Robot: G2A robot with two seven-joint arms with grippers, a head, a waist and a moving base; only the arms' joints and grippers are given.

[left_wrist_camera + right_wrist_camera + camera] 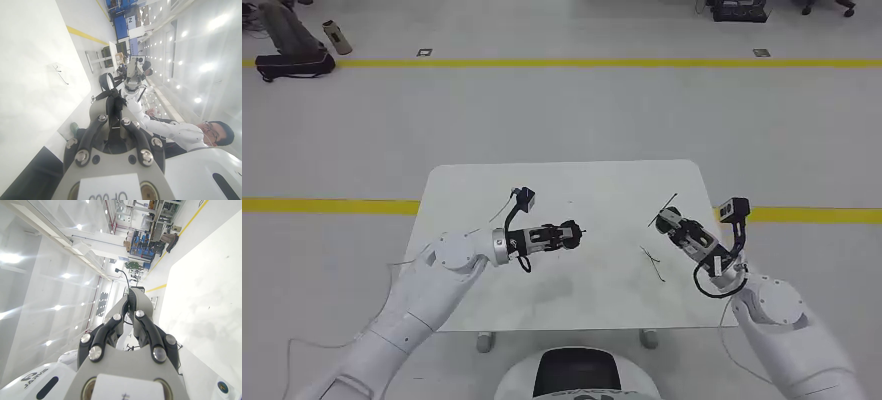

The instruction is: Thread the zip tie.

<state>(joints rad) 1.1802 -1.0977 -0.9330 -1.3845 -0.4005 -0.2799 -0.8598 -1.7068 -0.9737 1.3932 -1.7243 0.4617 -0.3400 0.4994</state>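
Holding both arms forward, wrists angled toward each other; pinching left gripper [577, 234] closed, clamping right gripper [663, 217] on tie [671, 201].

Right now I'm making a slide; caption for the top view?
Right gripper pinches a zip tie over the white table; a spare tie lies nearby.

I'm seeing one thin black zip tie [127, 279] sticking out of the right gripper [129, 294], which is pinching it. The tie is curving to its small head above the table's right side. A second tie [652, 262], black and slightly kinked, is lying flat on the table, just near-left of the first.
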